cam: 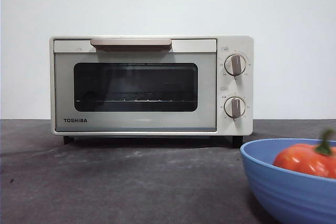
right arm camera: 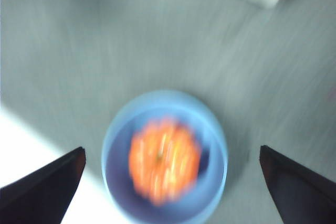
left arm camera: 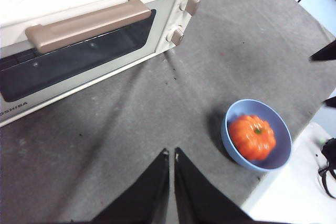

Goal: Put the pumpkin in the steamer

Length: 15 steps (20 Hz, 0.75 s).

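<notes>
Nearest: one glossy orange ribbed pumpkin [right arm camera: 164,161] lies in one ribbed blue bowl [right arm camera: 113,179] at the dark grey worktop [cam: 131,182] edge. The right pincer [right arm camera: 170,182] hovers above it, jaws spread wide. The left pincer [left arm camera: 171,153] is closed and empty, over bare worktop. Farthest: one cream-white boxy countertop steamer [cam: 236,85], door closed, two knobs.

Risks:
- Glossy ribs may slip from the jaws.
- The bowl rim may obstruct jaw descent.
- The closed door blocks insertion.
</notes>
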Available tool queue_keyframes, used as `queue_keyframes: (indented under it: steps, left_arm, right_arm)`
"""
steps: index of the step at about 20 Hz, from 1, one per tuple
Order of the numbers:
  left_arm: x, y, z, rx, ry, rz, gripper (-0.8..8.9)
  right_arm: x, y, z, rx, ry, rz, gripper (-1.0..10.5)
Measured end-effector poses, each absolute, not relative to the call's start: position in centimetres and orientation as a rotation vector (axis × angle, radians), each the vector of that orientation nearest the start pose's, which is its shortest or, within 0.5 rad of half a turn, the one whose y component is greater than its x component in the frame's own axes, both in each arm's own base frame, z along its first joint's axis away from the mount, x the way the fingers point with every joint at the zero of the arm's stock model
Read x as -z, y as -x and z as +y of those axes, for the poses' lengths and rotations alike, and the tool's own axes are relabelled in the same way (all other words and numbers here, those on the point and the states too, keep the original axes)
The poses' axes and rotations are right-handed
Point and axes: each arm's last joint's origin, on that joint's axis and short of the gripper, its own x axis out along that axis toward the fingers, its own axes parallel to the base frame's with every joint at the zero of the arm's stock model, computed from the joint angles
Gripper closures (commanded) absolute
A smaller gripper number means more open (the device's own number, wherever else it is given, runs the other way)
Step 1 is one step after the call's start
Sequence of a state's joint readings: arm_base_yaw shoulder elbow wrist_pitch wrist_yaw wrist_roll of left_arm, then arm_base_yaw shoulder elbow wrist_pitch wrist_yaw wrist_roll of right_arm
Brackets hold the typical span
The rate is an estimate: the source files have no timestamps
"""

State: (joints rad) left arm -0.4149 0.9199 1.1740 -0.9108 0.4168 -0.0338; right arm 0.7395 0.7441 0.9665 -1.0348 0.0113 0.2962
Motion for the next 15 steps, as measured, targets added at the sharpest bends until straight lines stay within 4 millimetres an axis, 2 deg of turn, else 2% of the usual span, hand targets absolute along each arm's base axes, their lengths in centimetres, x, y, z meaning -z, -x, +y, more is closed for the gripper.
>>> queue_keyframes:
  steps: [2, 3, 5, 8, 11, 15]
  left_arm:
    - [-37.7, -15.7, -8.2, 0.788, 0.029, 0.709, 7.97]
    - [-37.5, -16.9, -8.8, 0.791, 0.020, 0.712, 7.97]
    - [-36.9, -19.3, -10.1, 0.797, -0.005, 0.698, 7.97]
    - [-35.8, -22.8, -12.0, 0.776, -0.059, 0.674, 7.97]
    - [-35.3, -26.0, -13.5, 0.758, -0.125, 0.682, 7.97]
    - [-34.9, -28.5, -14.7, 0.768, -0.166, 0.693, 7.97]
  right_arm:
    - [-33.0, -7.4, 6.6, -0.542, -0.043, 0.760, 4.3]
    - [-33.0, -6.7, 5.9, -0.536, -0.080, 0.720, 4.9]
    - [-32.4, -5.7, 5.0, -0.536, -0.137, 0.681, 6.0]
    - [-31.3, -5.2, 4.5, -0.529, -0.178, 0.676, 6.8]
    - [-31.1, -5.2, 4.5, -0.529, -0.204, 0.659, 6.9]
    - [-31.8, -5.4, 4.7, -0.565, -0.243, 0.594, 6.9]
